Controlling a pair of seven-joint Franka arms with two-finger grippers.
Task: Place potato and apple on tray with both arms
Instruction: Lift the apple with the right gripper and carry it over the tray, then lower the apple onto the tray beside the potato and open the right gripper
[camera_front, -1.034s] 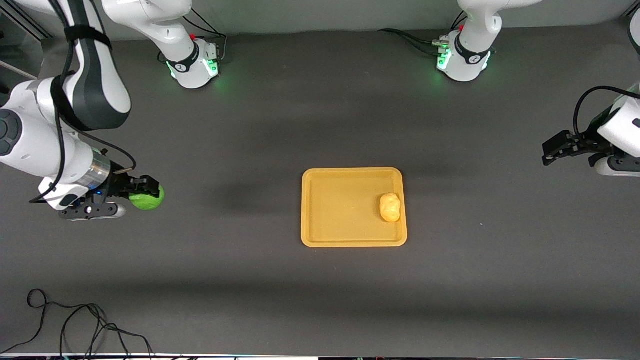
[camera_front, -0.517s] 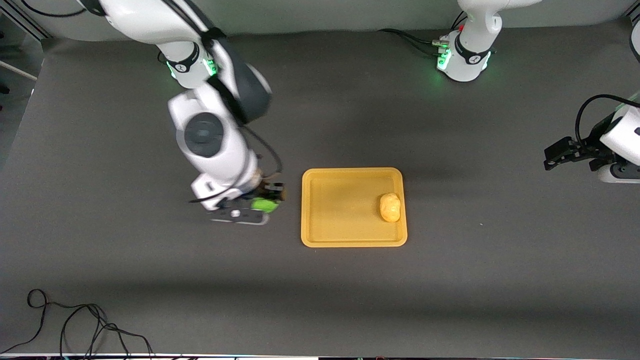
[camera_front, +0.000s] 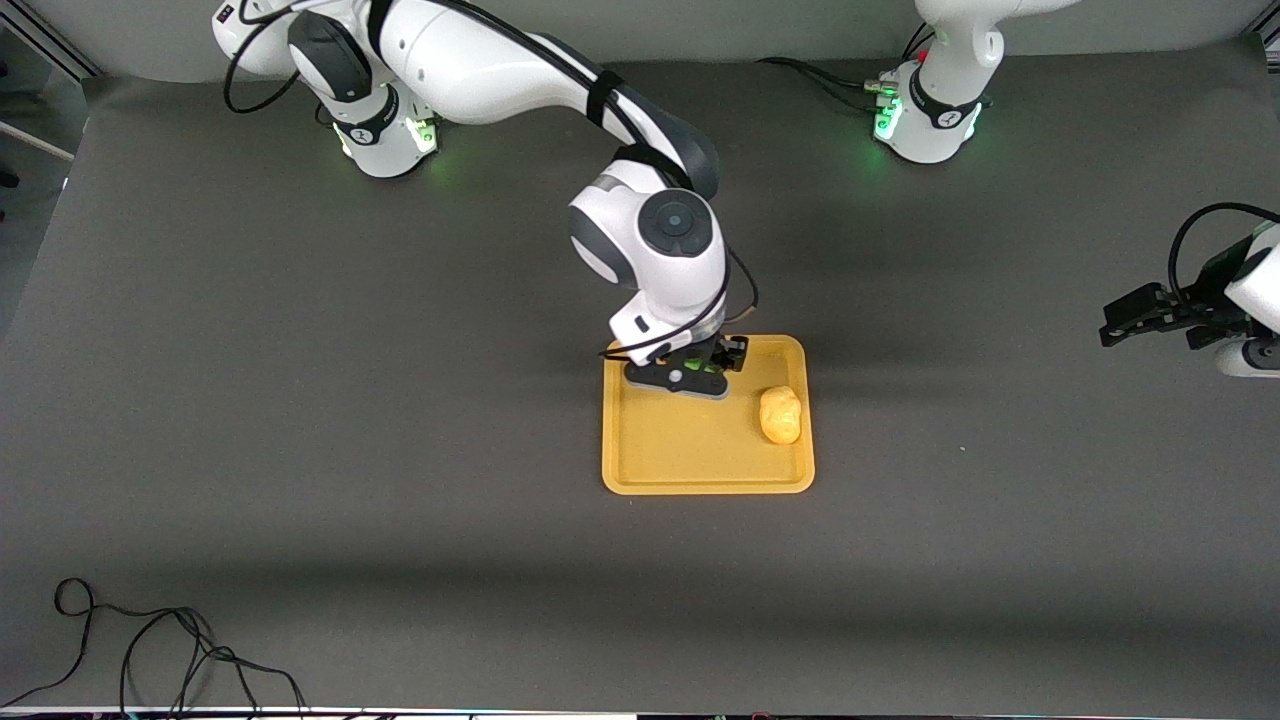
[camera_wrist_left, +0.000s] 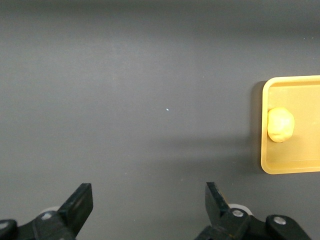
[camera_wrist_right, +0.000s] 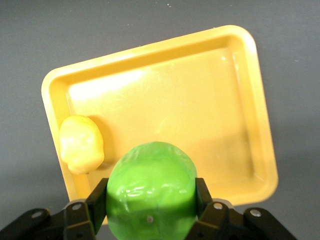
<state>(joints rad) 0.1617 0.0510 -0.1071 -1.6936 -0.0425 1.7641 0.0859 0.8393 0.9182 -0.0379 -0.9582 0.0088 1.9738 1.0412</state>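
The orange-yellow tray (camera_front: 690, 450) lies at the table's middle. The potato (camera_front: 780, 414) lies in it, against the rim toward the left arm's end; it also shows in the right wrist view (camera_wrist_right: 81, 143) and the left wrist view (camera_wrist_left: 280, 124). My right gripper (camera_front: 712, 362) is shut on the green apple (camera_wrist_right: 151, 190) and holds it over the tray's rim nearest the robot bases. In the front view only a sliver of the apple (camera_front: 700, 364) shows under the hand. My left gripper (camera_front: 1135, 318) is open and empty, up over the table at the left arm's end, waiting.
A black cable (camera_front: 150, 650) loops on the table at the corner nearest the front camera, toward the right arm's end. The two arm bases (camera_front: 385, 135) glow green along the table's edge farthest from the camera.
My right arm has swung with the apple from the right arm's end of the table to over the tray. My left gripper has drifted slightly outward. The potato has not moved.
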